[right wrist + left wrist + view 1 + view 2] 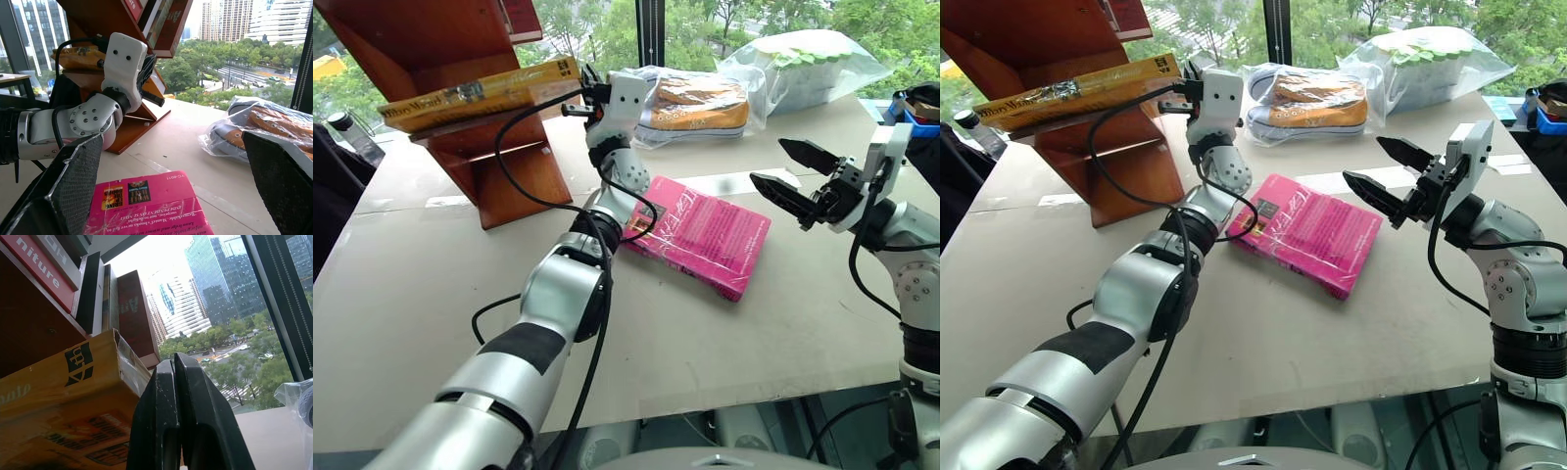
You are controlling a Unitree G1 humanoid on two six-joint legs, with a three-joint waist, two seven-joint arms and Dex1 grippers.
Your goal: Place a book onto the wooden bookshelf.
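Yellow-orange and glossy, the thick paperback book (pixel 475 95) lies flat on a board of the tall reddish-brown wooden bookshelf (pixel 499 166). The left claw (pixel 576 98), pressed fully closed and empty, sits at the book's end beside the shelf. The right claw (pixel 790 173) gapes wide, empty, well apart from the shelf, above the pale worktop (pixel 431 294).

Beige table (pixel 431 294) against big window (pixel 254 308), daylight; trees (pixel 607 24) and high-rise towers (pixel 215 279) outside.
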